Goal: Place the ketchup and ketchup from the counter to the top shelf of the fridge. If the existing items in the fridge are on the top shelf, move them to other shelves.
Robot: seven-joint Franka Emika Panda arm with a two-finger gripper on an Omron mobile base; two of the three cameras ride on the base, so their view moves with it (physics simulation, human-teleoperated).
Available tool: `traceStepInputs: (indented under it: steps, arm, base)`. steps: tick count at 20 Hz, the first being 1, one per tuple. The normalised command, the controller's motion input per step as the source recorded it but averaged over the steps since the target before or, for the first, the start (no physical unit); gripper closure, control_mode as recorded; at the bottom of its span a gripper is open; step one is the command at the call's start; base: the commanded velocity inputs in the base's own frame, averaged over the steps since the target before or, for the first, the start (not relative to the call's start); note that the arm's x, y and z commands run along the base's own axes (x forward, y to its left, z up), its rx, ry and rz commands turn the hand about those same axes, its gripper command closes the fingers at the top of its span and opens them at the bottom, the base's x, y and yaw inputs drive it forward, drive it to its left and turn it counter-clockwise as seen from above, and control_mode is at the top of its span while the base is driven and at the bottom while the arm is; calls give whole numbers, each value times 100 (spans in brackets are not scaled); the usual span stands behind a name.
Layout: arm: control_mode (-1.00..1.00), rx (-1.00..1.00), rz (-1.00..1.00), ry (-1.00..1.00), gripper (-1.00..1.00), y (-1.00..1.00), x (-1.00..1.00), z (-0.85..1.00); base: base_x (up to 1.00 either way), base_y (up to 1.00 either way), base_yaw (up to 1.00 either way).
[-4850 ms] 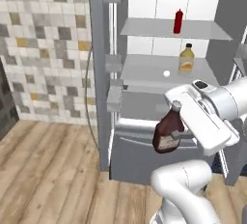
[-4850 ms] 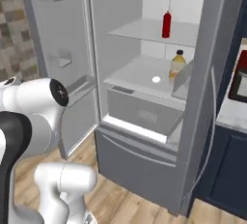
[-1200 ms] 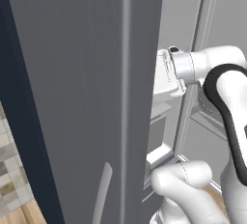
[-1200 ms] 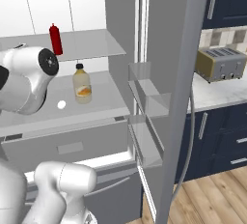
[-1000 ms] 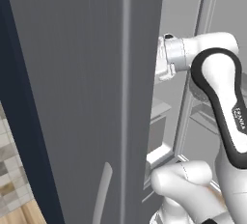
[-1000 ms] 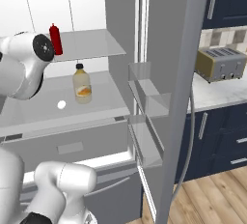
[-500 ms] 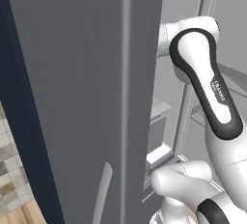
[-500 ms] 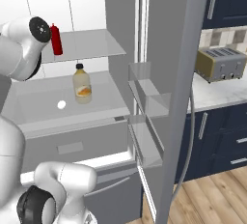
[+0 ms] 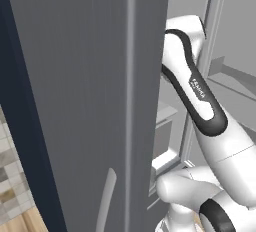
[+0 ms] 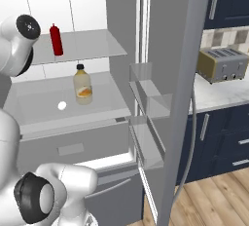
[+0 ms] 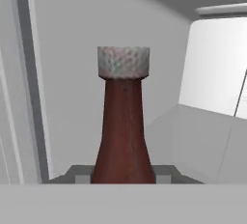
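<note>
A squat dark maroon ketchup bottle [image 11: 123, 131] with a pale speckled cap [image 11: 123, 63] is seen upright at the centre of the hand view. Its base is flanked by the two small dark finger tips [image 11: 80, 173] of the gripper [image 11: 123, 175], one set against each side, so the bottle is gripped between them. Behind it, the pale grey inner wall of the fridge [image 11: 72, 39] is shown, with a dark vertical strip [image 11: 30, 78] at the left and a brighter white panel [image 11: 214, 68] at the right.

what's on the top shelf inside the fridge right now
A slim red ketchup bottle stands on the top shelf. The robot's arm covers the shelf's left end, so anything there is hidden.
</note>
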Motion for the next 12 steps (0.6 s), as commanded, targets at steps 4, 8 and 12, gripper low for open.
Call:
traceStepInputs:
  steps: [4,8,12]
  arm:
    - [-100,0,-14,0,100,25,38,-12]
    - [-100,0,-13,2,100,9,39,-32]
    - [-100,0,-12,1,100,12,47,-27]
  base:
    - [0,0,0]
    - [0,0,0]
    - [0,0,0]
